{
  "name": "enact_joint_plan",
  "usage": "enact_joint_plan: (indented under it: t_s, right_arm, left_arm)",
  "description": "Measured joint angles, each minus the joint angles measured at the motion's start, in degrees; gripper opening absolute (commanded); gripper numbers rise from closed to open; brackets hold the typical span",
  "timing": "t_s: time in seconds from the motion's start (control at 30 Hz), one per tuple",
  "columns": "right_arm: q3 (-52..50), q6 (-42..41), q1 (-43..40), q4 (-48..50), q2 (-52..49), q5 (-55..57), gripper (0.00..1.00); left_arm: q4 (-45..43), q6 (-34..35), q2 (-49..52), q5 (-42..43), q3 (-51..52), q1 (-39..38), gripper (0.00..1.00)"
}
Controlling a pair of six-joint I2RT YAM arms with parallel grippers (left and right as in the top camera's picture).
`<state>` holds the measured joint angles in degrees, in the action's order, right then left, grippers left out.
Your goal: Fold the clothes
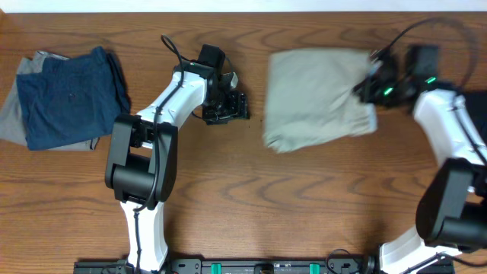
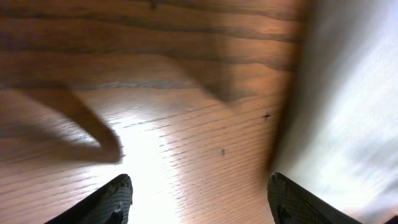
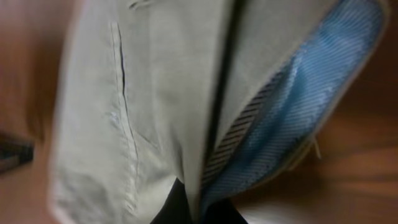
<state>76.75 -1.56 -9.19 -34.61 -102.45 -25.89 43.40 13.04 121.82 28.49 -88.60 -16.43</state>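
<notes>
Trousers on the move, off to the right by the look of it. Pinching the trousers (image 1: pixel 316 95) with the right fingers (image 1: pixel 367 85), shut tight on the cloth at the waistband end, right by the blue striped lining (image 3: pixel 298 93). Lying partly folded on the table (image 1: pixel 251 198), spread from that grip out toward the left arm. Holding the left fingers (image 1: pixel 227 106) apart and empty, low over bare wood, just short of the trousers' far edge; a pale blur beside one fingertip in the left wrist view, probably that edge. Stacked well beyond the left fingers, on the side away from the trousers: a navy garment (image 1: pixel 68 95) over a grey garment (image 1: pixel 11 114), seemingly finished.

Next, most likely: pulling the trousers away from the left fingers to the table's right edge, then letting go there. Calls for a firm pinch through the whole pull, and release only once there.
</notes>
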Motion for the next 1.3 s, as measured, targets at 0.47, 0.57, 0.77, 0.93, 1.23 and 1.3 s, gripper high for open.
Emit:
enact_joint_plan:
  t_s: [0.47, 0.57, 0.77, 0.93, 1.23, 1.3]
  right_arm:
    - [22.99, 1.68, -20.59, -15.58, 1.38, 26.47, 0.01]
    - [22.97, 1.4, -25.27, -16.92, 1.18, 28.04, 0.01]
    - [22.93, 0.7, -32.81, -17.97, 0.46, 27.89, 0.01]
    - [22.93, 0.7, -35.36, -18.51, 0.46, 25.62, 0.05]
    - [22.93, 0.28, -35.47, -25.86, 0.46, 24.7, 0.54]
    - [22.93, 0.24, -35.5, -25.88, 0.46, 24.59, 0.54]
  left_arm:
    - [3.76, 0.0, 0.0, -0.2, 0.02, 0.22, 0.71]
    - [4.61, 0.0, 0.0, -0.2, 0.02, 0.22, 0.71]
    - [5.57, 0.0, 0.0, -0.22, 0.02, 0.22, 0.71]
    - [5.66, 0.0, 0.0, -0.22, 0.02, 0.22, 0.71]
    - [5.73, 0.0, 0.0, -0.22, 0.02, 0.22, 0.71]
    - [5.73, 0.0, -0.02, -0.22, 0.02, 0.22, 0.71]
